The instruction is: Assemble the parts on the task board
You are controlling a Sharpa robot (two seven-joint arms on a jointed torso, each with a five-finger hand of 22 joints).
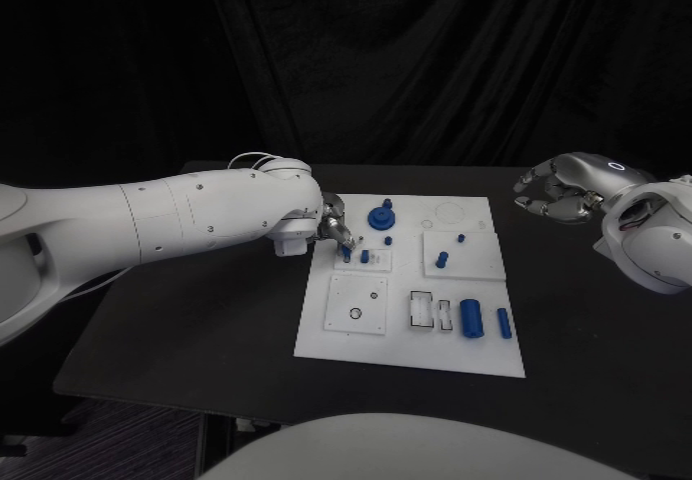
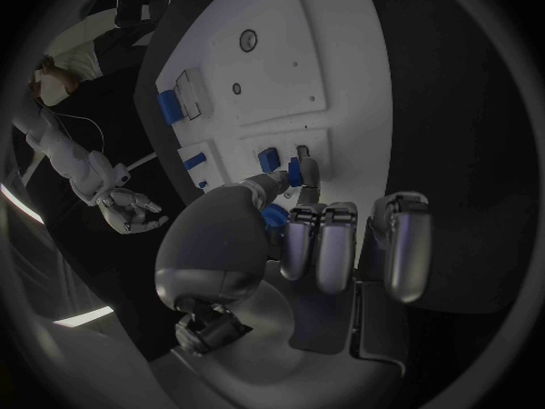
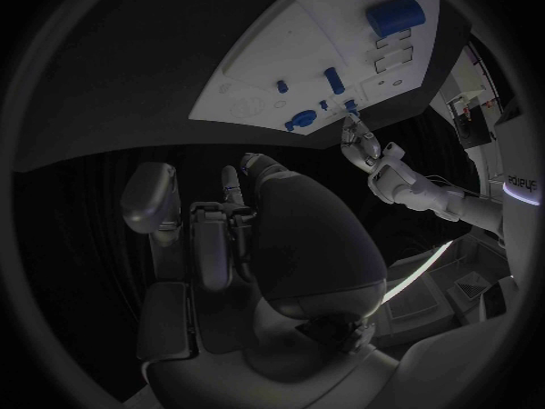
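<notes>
The white task board (image 1: 411, 345) lies mid-table. My left hand (image 1: 335, 226) hovers over its near-left upper corner and pinches a small blue peg (image 2: 295, 170) between thumb and a finger, right above a small oblong plate (image 2: 330, 150). Another blue peg (image 2: 268, 159) stands on that plate. In the head view the pinched peg (image 1: 346, 253) sits just under the fingertips, beside a second peg (image 1: 365, 257). My right hand (image 1: 562, 190) hangs off the board's right side above the black table, fingers loosely bent and holding nothing.
A round blue knob (image 1: 382, 218) stands at the board's top. Small blue pegs (image 1: 443, 259) stand on the right plate. A thick blue cylinder (image 1: 472, 318) and a thinner one (image 1: 503, 322) lie lower right, next to black-rimmed slots (image 1: 421, 308). A plate with a ring (image 1: 356, 313) sits lower left.
</notes>
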